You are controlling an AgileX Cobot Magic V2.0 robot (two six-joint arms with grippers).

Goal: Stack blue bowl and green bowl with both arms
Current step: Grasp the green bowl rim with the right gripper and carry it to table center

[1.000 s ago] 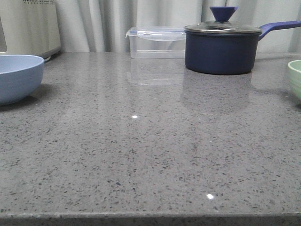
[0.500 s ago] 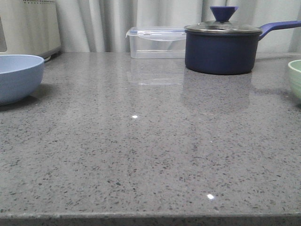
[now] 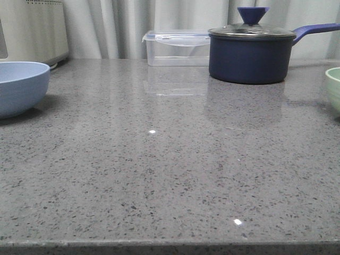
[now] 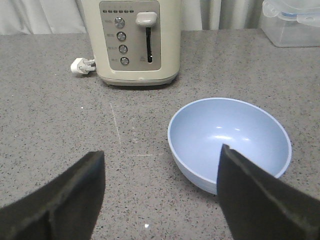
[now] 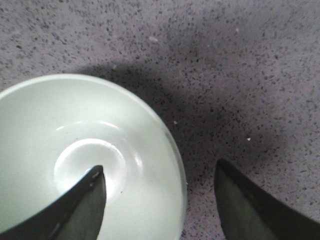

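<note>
Pale blue and matte, the round bowl (image 4: 229, 142) sits on the speckled grey stone desk (image 3: 170, 175) at its far left, just ahead of the released left hand (image 4: 160, 200) and off toward one finger. The smooth mint-green bowl (image 5: 85, 160) stands at the far right; the right hand (image 5: 160, 205), spread open, straddles its rim, one finger inside, so it looks nearer to a grasp.

Surface: grey speckled countertop (image 3: 170, 175), glossy, with two small light glints.
Far left: blue bowl (image 3: 18, 87), upright, partly cut by the frame edge.
Far right: green bowl (image 3: 334, 87), only a sliver in view.
Rear centre: clear plastic container (image 3: 177, 48) with lid, just beside the saucepan.
Rear right: dark navy saucepan (image 3: 249, 56), glass lid, blue knob, handle pointing right.
Rear left: cream appliance (image 3: 33, 29).
Backdrop: pale curtain (image 3: 127, 24).
</note>
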